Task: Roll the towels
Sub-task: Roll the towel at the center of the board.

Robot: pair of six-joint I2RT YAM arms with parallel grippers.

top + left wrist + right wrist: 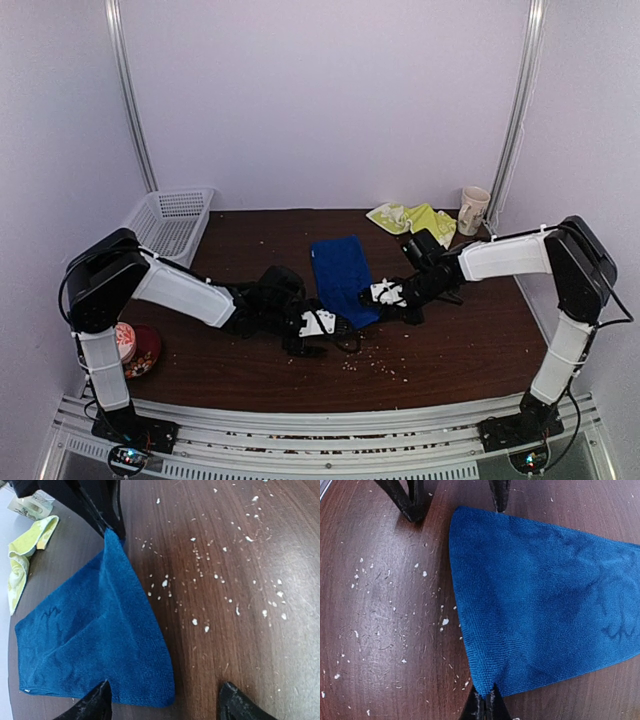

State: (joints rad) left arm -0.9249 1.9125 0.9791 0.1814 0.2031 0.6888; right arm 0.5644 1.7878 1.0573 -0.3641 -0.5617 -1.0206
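We find no word, brand or number that we can read. The mug [473, 210] carries dark marks on its pale side (they show again in the top corner of the left wrist view), but they are too small and blurred for us to tell letters from pattern. At one corner of the blue towel [90, 630] sits a tiny white bit, perhaps a tag, far too small to read.

High rear overview of the table [450, 345]; both wrist views close over the blue towel [100, 635]
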